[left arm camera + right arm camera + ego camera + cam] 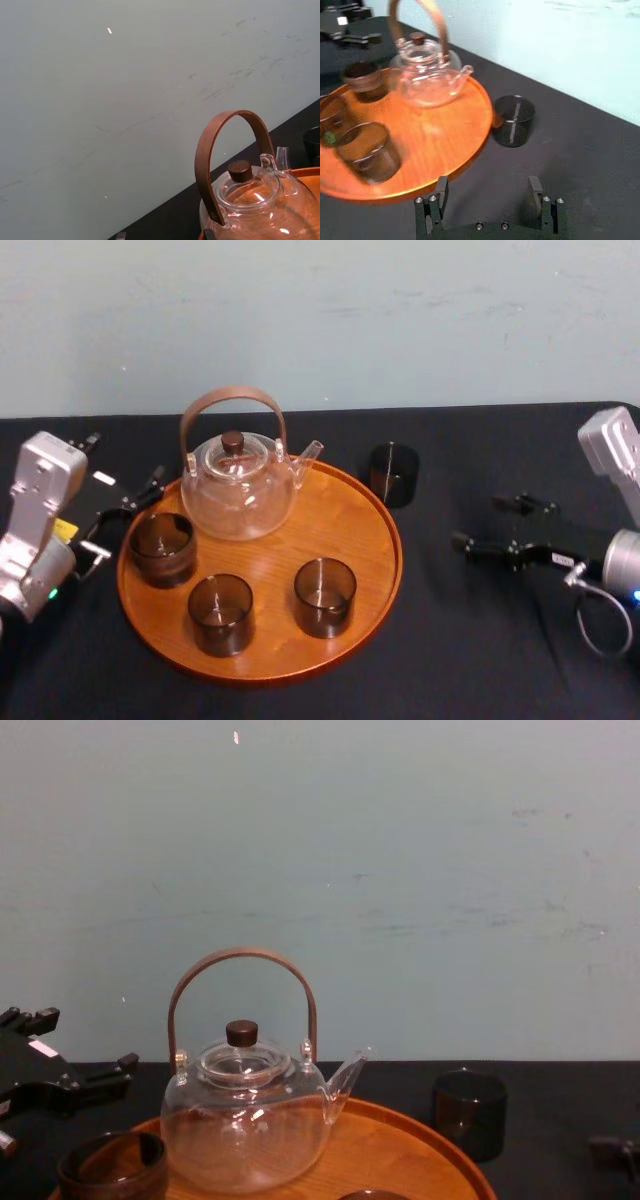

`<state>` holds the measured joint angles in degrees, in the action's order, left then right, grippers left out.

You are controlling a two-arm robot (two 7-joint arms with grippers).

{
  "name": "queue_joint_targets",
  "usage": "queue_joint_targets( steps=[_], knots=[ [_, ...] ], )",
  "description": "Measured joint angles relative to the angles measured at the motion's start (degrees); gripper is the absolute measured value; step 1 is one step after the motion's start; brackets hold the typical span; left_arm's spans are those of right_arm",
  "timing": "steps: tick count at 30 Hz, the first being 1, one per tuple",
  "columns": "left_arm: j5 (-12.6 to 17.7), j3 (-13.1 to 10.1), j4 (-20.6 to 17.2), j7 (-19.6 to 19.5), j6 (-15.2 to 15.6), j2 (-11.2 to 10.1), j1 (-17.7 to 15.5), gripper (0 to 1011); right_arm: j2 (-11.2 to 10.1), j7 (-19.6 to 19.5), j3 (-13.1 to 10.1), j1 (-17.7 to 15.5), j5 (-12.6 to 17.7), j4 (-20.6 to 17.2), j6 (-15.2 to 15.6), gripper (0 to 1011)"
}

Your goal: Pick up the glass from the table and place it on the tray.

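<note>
I see the glass point(393, 473) standing upright on the black desk point(500, 640), off the tray point(345, 525). It sits just beside the tray's far right rim, though I cannot tell whether it touches the rim.

On the tray, the clear teapot point(240, 485) stands at the far side with its brown hoop handle up and its spout pointing towards the glass. 3 other dark glasses share the tray: 1 at the left edge point(162, 548) close to the teapot, and 2 point(220, 613) point(324, 596) on the near side.

My right end effector point(495, 523) hangs low over the desk to the right of the tray, well apart from the glass and nearer to me than it. In the right wrist view its 2 fingers point(437, 202) are spread wide with nothing between them, and the glass lies ahead of them.

My left end effector point(78, 1042) sits off the tray's left side, near the left-hand glass. In the chest view its prongs are parted and hold nothing.
</note>
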<state>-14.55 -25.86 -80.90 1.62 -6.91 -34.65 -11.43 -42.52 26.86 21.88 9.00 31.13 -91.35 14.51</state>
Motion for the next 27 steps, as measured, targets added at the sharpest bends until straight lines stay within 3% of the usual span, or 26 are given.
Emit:
queue_joint_targets(
  steps=[10, 27],
  knots=[
    [0.0, 0.0, 0.0, 0.0, 0.0, 0.0, 0.0, 1001, 4.6, -3.0, -0.1, 5.0, -0.9, 4.2, 5.0, 1002],
    [0.0, 0.0, 0.0, 0.0, 0.0, 0.0, 0.0, 1001, 9.9, -2.6, 2.4, 12.1, -2.7, 12.0, 7.2, 1002]
  ],
)
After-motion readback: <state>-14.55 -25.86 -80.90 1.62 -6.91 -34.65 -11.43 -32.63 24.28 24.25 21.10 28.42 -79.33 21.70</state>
